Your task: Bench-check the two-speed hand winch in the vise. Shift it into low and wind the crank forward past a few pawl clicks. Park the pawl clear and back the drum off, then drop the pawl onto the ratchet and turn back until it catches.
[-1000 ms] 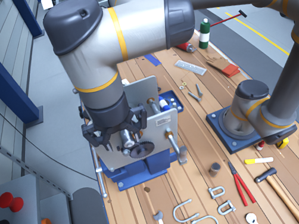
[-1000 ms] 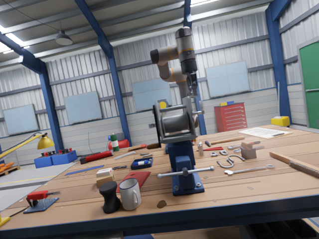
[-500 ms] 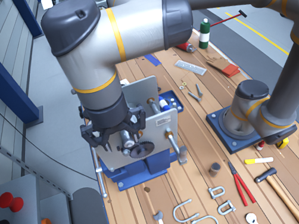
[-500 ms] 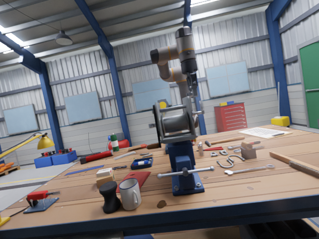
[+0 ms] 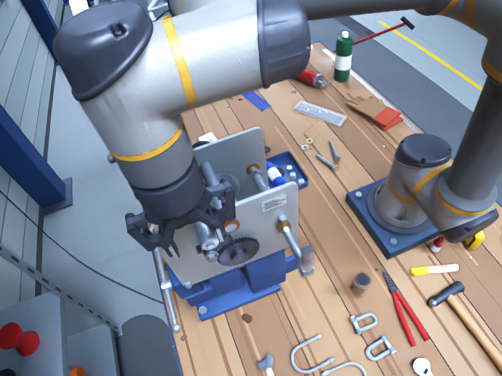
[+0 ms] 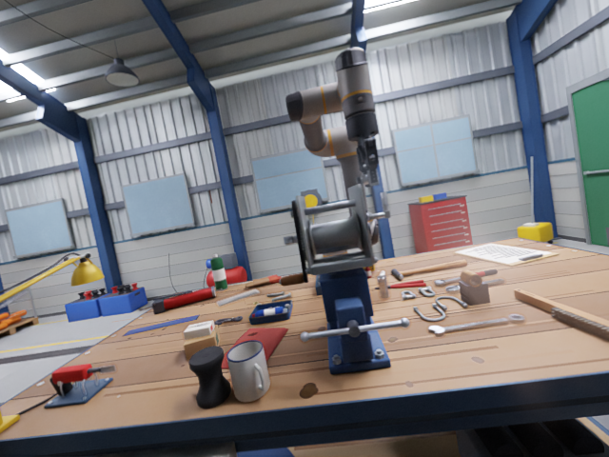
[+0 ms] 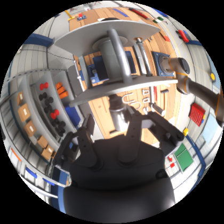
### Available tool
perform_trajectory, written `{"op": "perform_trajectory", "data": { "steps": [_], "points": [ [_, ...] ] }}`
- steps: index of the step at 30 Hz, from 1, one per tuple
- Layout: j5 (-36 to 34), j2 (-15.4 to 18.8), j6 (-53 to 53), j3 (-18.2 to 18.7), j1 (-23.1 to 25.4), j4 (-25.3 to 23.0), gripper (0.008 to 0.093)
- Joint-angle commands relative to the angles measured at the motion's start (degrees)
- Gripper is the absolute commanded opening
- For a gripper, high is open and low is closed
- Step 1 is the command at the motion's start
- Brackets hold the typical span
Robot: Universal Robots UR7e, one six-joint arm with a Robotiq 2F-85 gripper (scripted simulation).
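The hand winch (image 5: 240, 210) sits clamped upright in the blue vise (image 5: 235, 287) at the bench's near-left corner, its grey drum (image 6: 337, 235) between two side plates. A dark ratchet gear (image 5: 239, 251) and the crank's silver grip (image 7: 118, 117) stick out of the near plate, and a separate shaft sticks out on the plate's right side. My gripper (image 5: 187, 227) is open and empty, hovering just outside the near plate above the gear, with the crank's grip close to its fingers (image 7: 112, 120). The pawl is too small to make out.
A blue parts tray (image 6: 270, 311) lies behind the vise. U-bolts and shackles (image 5: 350, 345), red pliers (image 5: 407, 310), a hammer (image 5: 465, 312) and loose bolts (image 5: 327, 157) litter the bench to the right. The arm's base (image 5: 410, 200) is bolted there. The vise handle (image 5: 167, 295) overhangs the bench's left edge.
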Motion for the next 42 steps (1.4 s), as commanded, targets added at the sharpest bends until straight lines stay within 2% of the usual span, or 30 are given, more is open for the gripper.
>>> {"op": "perform_trajectory", "data": {
  "steps": [1,20,42],
  "points": [
    [0.0,0.1,0.0,-0.2,0.0,0.0,0.068],
    [0.0,2.2,0.1,-2.5,0.1,0.2,0.068],
    [0.0,2.4,0.1,-2.8,0.1,0.3,0.068]
  ]
}}
